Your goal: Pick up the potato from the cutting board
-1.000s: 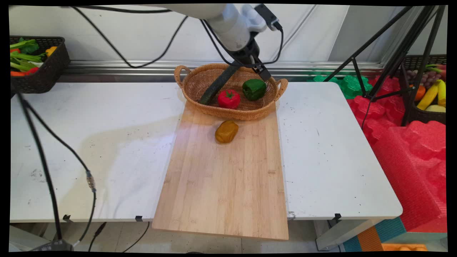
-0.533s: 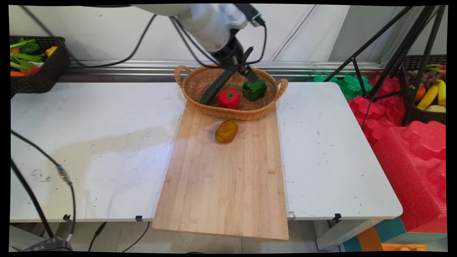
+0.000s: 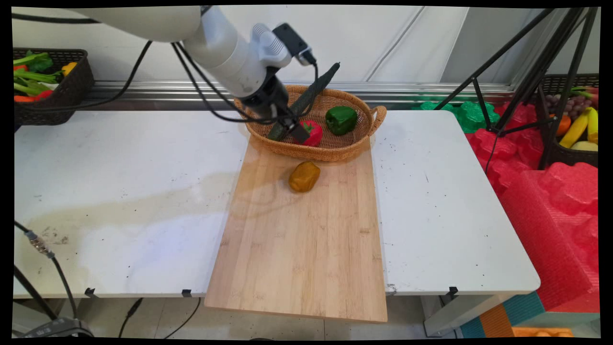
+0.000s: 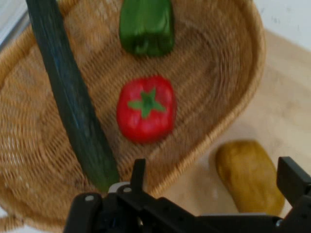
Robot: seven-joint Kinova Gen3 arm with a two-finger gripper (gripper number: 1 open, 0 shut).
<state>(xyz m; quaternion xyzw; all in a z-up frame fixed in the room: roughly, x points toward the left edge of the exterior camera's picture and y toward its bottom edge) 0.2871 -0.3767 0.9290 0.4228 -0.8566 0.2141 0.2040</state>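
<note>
My gripper (image 3: 289, 130) (image 4: 214, 187) hangs open over the front left part of a wicker basket (image 3: 330, 151) (image 4: 233, 92), nothing between its fingers. A long dark cucumber (image 3: 317, 87) (image 4: 73, 97) leans across the basket, its low end right beside my left finger (image 4: 138, 174). A red tomato (image 3: 315, 133) (image 4: 146, 109) lies just beyond the gripper, partly hidden by it in the main view. A green pepper (image 3: 341, 120) (image 4: 146, 24) sits further back in the basket. A yellow-brown potato (image 3: 304, 176) (image 4: 249, 174) lies on the wooden board (image 3: 297, 239) outside the basket.
A black basket of vegetables (image 3: 52, 88) stands at the back left. A black tripod (image 3: 522, 81), red foam blocks (image 3: 550, 201) and a basket of fruit (image 3: 577, 129) are off the table's right side. Black cables (image 3: 48, 254) hang at the front left.
The gripper has moved left, from above the green pepper to the cucumber's low end by the tomato. The objects have not moved.
</note>
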